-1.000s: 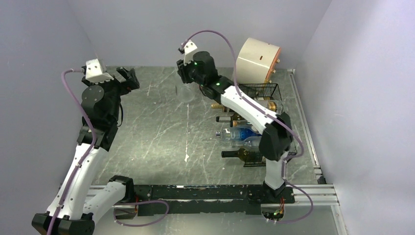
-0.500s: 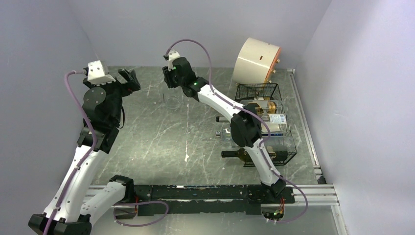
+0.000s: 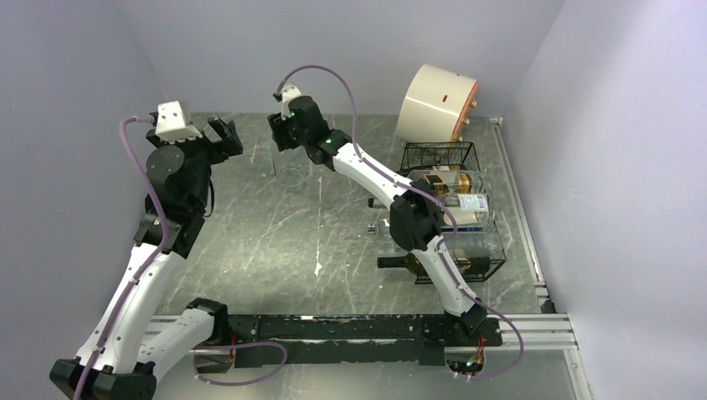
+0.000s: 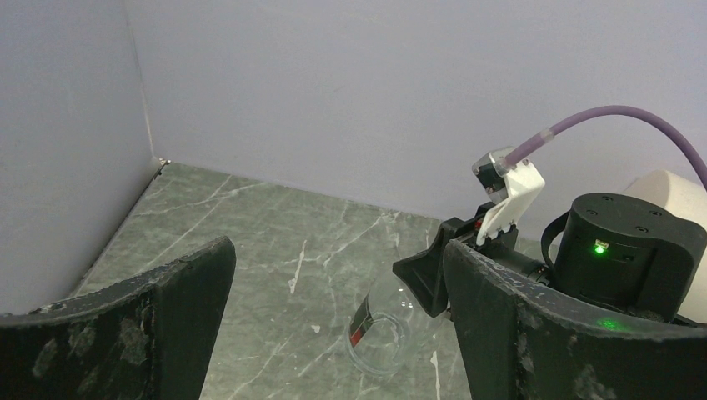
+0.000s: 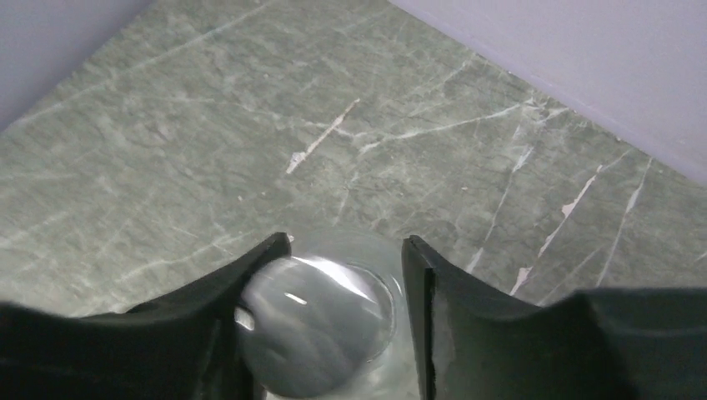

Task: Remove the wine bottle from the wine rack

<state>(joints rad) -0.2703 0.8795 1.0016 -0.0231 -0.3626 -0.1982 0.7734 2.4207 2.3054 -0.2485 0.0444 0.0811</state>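
Right gripper (image 5: 346,244): clasping clear bottle (image 5: 317,321) (red on its label), well left of wine rack (image 3: 439,155).
Left gripper (image 4: 338,250): jaws spread wide, farther left.

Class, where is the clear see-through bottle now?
Top view: the clear bottle is at the marble table's far side, left of centre, between the right gripper's fingers.

Two arms up: left arm (image 3: 167,192), right arm (image 3: 367,171). One black wire rack (image 3: 454,154), and I count four bottles (image 3: 468,202) in it, the right arm covering part. One clear bottle (image 3: 290,171) apart. One cream drum (image 3: 438,104).
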